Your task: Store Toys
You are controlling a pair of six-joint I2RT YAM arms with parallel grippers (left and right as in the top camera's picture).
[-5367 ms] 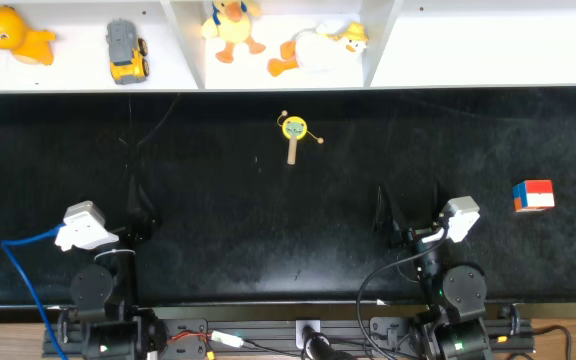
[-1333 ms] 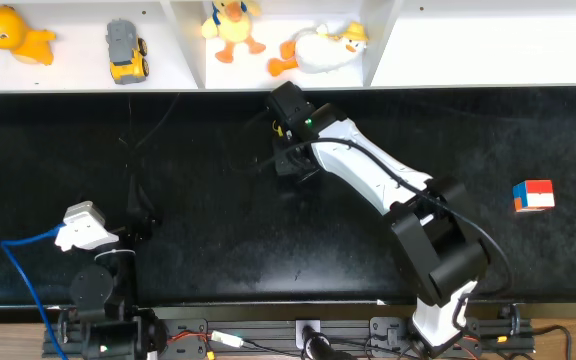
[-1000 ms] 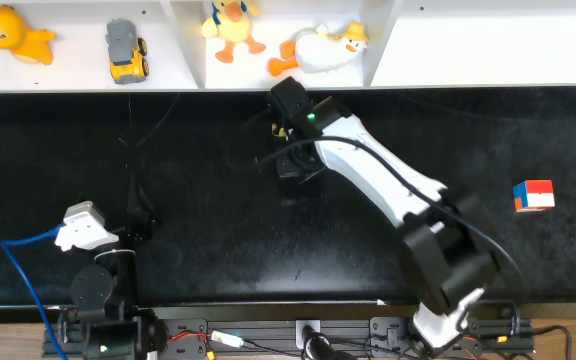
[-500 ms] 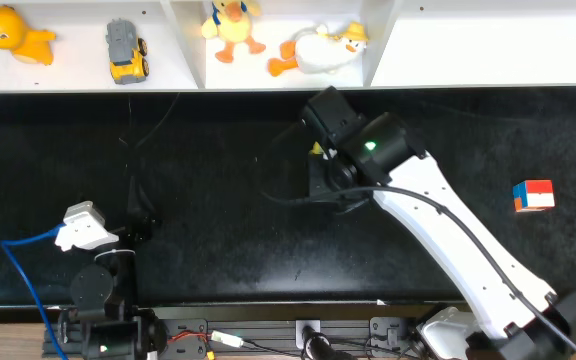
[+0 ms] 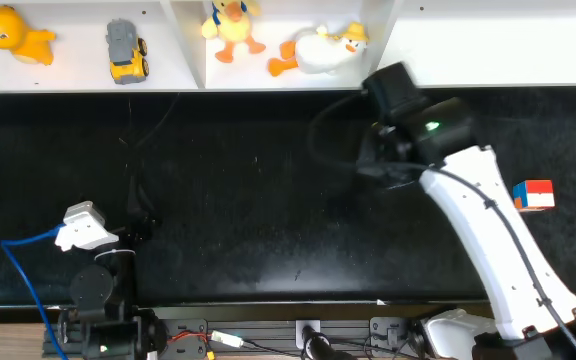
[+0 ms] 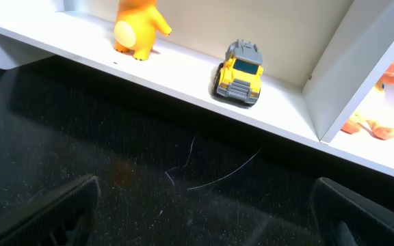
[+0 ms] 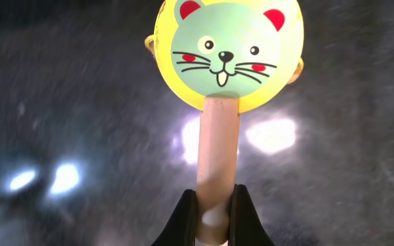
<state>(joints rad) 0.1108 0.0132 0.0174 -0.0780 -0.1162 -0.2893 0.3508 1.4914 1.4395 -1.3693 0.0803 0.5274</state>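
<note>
Three compartments of a white shelf (image 5: 268,80) are lined along the far edge of the black mat (image 5: 218,220) and are parted by upright dividers. An orange duck (image 5: 16,32) and a yellow truck (image 5: 126,50) are kept well apart in the left compartment. A yellow plush duck (image 5: 233,25) and a white plush duck (image 5: 318,48) are set just beside each other in the middle one. A wide stretch of mat is spread between the shelf's front edge and the arm bases. A red, white and blue cube (image 5: 533,195) is left on the mat near its right edge, well apart from the shelf and just beside the right arm (image 5: 488,230) as seen from above.

That arm is stretched from the near right corner toward the shelf. Its wrist is shown close to the front edge, below the divider between the middle and right compartments. The right gripper (image 7: 212,205) is clenched on the wooden handle of a rattle drum (image 7: 224,51), with one finger pressed to each side of the handle's lower end. The round yellow head, with its green cat face, is pointed away from the fingers, and the mat is seen behind it. How high it is held cannot be told.

The left gripper (image 6: 204,188) is spread wide open over the mat, faced toward the left compartment, with the left arm folded near its base.
</note>
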